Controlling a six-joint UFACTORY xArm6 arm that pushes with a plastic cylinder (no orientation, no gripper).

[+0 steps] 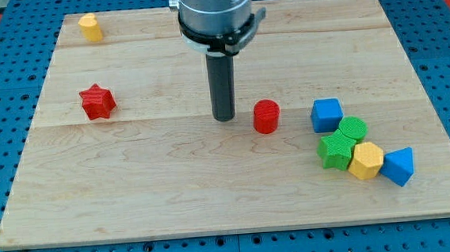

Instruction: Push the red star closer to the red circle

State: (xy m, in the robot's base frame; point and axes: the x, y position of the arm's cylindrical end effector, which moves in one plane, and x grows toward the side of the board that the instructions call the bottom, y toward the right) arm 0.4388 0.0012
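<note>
The red star (97,101) lies on the wooden board at the view's left. The red circle (266,116), a short cylinder, stands near the board's middle, right of centre. My tip (224,117) rests on the board just left of the red circle, a small gap apart from it. The red star is far to the tip's left and slightly higher in the view. The rod hangs from the grey arm at the view's top.
A yellow block (89,27) sits at the top left corner. At the right lies a cluster: a blue cube (327,115), a green circle (353,128), a green star-like block (336,150), a yellow hexagon (366,161), a blue triangle-like block (398,166).
</note>
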